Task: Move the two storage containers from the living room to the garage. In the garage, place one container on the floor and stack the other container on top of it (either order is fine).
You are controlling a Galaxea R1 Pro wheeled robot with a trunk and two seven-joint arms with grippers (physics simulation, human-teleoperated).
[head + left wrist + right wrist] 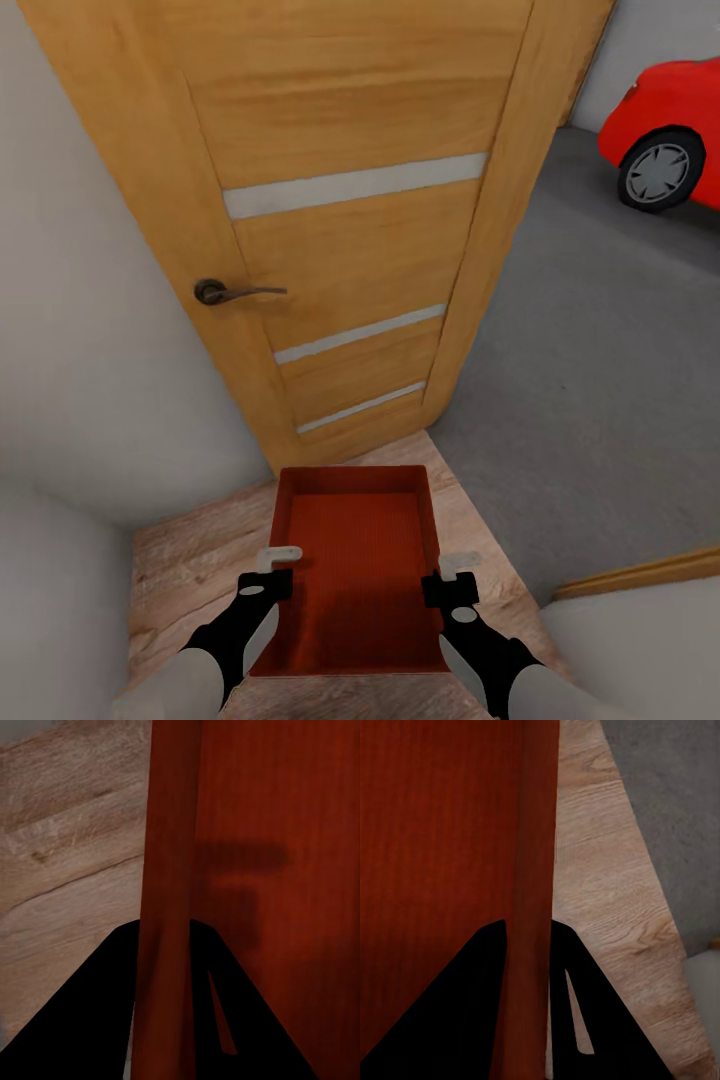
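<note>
One red-orange storage container [360, 560] hangs level between my two arms, above the light wood-plank floor [200, 570] at a doorway. My left gripper [272, 572] is shut on its left wall [169, 907], the black fingers [97, 1020] straddling the rim. My right gripper [452, 578] is shut on the right wall [534, 907] the same way. The container is empty inside. Beyond the threshold lies the dark grey concrete floor [590, 340] of the garage. The second container is out of view.
An orange-brown wooden door [350, 220] with a dark lever handle [225, 292] stands swung open straight ahead. White walls [80, 330] flank the doorway on both sides. A red car [665, 130] is parked at the far right on the concrete.
</note>
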